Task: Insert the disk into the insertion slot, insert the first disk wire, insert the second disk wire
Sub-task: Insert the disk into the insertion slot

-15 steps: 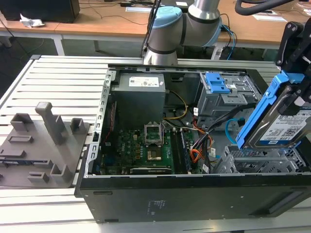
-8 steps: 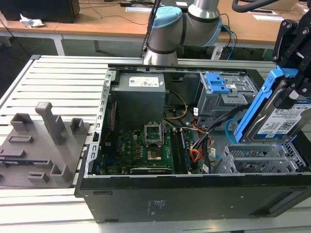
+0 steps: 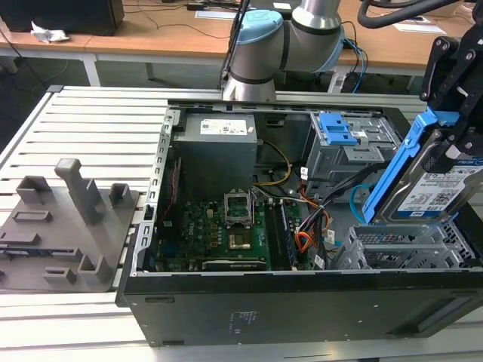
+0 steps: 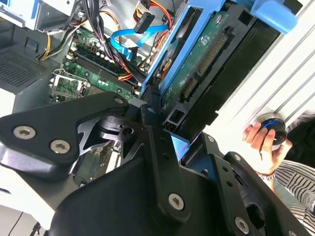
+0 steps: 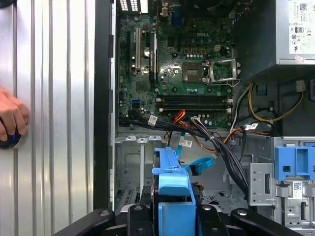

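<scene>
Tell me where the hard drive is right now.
At the exterior view's right, the hard drive hangs tilted in the gripper, just above the low perforated cage inside the computer case.

Pincer (image 3: 457, 130) clamps disk (image 3: 444, 188), held tilted, its low end just above insertion slot (image 3: 392, 243) inside open computer case (image 3: 302, 302). Second disk wire (image 3: 360, 197) loops just beside.
</scene>
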You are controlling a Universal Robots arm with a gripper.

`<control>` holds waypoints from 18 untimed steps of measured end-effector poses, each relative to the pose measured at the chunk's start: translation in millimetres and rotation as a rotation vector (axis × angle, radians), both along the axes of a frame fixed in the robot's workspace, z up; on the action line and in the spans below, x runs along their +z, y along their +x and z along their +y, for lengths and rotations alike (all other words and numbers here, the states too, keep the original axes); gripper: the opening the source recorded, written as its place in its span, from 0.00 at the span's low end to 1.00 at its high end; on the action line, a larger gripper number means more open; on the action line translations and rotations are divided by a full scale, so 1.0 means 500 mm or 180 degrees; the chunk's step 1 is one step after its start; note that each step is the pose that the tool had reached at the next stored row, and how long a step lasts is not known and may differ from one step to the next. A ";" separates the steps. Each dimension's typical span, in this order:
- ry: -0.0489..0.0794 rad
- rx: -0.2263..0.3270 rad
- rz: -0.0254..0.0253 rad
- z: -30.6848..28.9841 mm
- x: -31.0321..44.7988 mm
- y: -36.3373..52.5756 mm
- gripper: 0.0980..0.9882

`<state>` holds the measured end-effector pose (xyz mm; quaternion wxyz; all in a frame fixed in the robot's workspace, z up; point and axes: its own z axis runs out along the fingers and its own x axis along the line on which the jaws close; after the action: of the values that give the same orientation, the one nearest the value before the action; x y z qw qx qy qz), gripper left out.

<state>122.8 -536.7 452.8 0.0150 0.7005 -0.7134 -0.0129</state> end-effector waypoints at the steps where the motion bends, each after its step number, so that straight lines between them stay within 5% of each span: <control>1: 0.0000 0.0000 0.0000 0.000 -0.001 0.000 0.30; 18: 0.0000 0.0000 0.0000 0.000 -0.024 0.000 0.30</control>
<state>122.8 -536.9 440.7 0.0150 0.7005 -0.7134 -0.0129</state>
